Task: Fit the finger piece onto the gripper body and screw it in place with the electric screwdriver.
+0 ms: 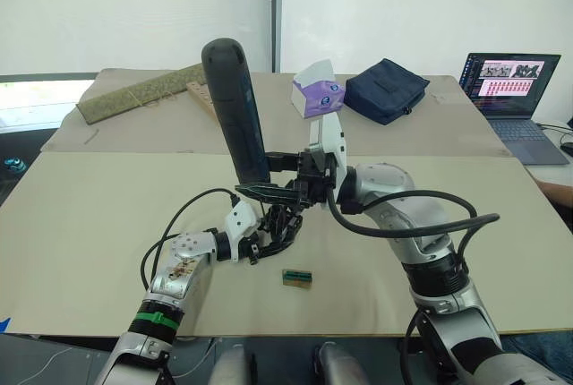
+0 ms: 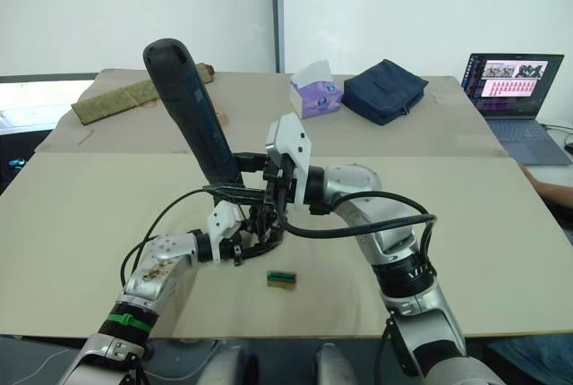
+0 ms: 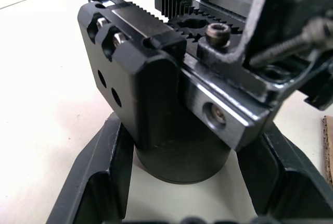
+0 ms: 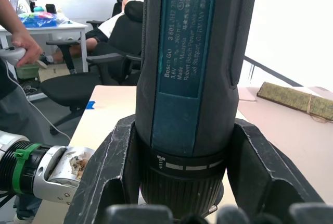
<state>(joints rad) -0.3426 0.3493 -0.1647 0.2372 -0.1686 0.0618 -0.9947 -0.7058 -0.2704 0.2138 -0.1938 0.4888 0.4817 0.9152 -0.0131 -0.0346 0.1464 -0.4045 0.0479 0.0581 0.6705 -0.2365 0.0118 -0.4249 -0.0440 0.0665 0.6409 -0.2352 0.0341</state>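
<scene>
My left gripper (image 1: 267,240) is shut on the gripper body (image 1: 279,222), holding it by its round base (image 3: 182,156) just above the table. The toothed rails and screws on top of the body face the left wrist camera. A black wedge-like part that looks like the finger piece (image 3: 291,10) sits on the body's upper side with a long screw through it. My right gripper (image 1: 265,181) is shut on the electric screwdriver (image 1: 235,107) near its lower end. The tool stands almost upright, rounded end up, and its bit end is hidden down among the body's parts.
A small green-and-tan block (image 1: 297,278) lies on the table in front of the body. At the back stand a tissue box (image 1: 317,89), a navy bag (image 1: 385,89), a laptop (image 1: 515,89) and a green mat (image 1: 134,94). A person's hand (image 4: 21,47) and office chairs show beyond the table.
</scene>
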